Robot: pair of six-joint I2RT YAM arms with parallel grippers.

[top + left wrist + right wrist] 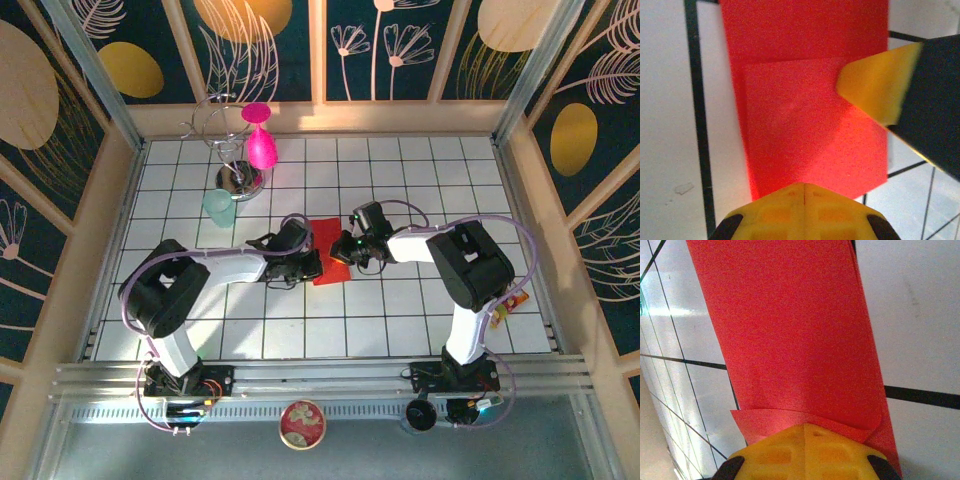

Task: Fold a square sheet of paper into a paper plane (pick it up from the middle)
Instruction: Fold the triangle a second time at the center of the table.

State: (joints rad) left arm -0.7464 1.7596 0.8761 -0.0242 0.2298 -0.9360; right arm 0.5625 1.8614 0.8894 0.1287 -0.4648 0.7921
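Yellow fingertips of the left gripper (804, 195) stand closed together, bearing on the near edge of the red sheet (810, 125), which lies part-folded on the tabletop (400, 320) between the two grippers. We find the right gripper (804, 435) likewise closed, at a lifted flap. Risk: uneven pressure could drag the sheet and skew the crease

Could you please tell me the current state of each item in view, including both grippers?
red paper: folded into layers, lying flat.
left gripper: jaws shut, tips at the paper's edge.
right gripper: jaws shut, tips at a lifted paper edge.
magenta goblet: hanging upside down on the metal rack, clear of both arms.
teal cup: standing, clear of both arms.
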